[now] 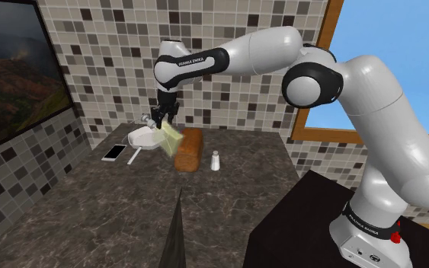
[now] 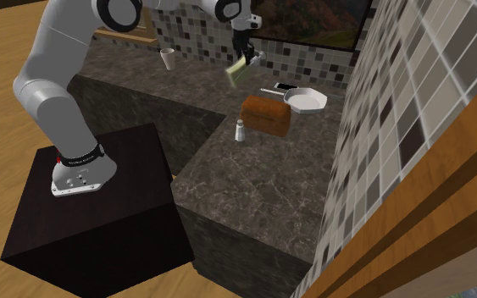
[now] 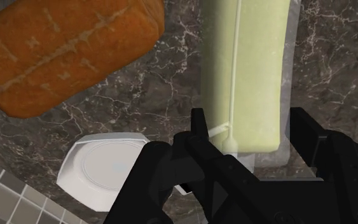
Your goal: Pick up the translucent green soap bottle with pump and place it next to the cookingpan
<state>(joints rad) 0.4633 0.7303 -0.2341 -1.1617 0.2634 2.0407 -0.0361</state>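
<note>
The translucent yellow-green soap bottle [image 1: 170, 140] [image 2: 238, 70] hangs tilted in the air above the counter. My gripper [image 1: 161, 122] [image 2: 246, 53] [image 3: 250, 137] is shut on its pump end. In the wrist view the bottle [image 3: 247, 70] runs away from the hand between the two black fingers [image 3: 199, 130], which clasp it on either side. The cooking pan [image 1: 142, 138] [image 2: 307, 102] [image 3: 104, 168] is plain white and lies on the dark marble counter below and just beside the bottle, close to the tiled wall.
A brown bread loaf [image 1: 189, 149] [image 2: 267, 114] [image 3: 69, 48] lies beside the pan. A small white shaker [image 1: 215, 161] [image 2: 240, 129] stands past it. A phone [image 1: 115, 152] lies near the wall corner. A cup [image 2: 168, 58] stands on the far counter.
</note>
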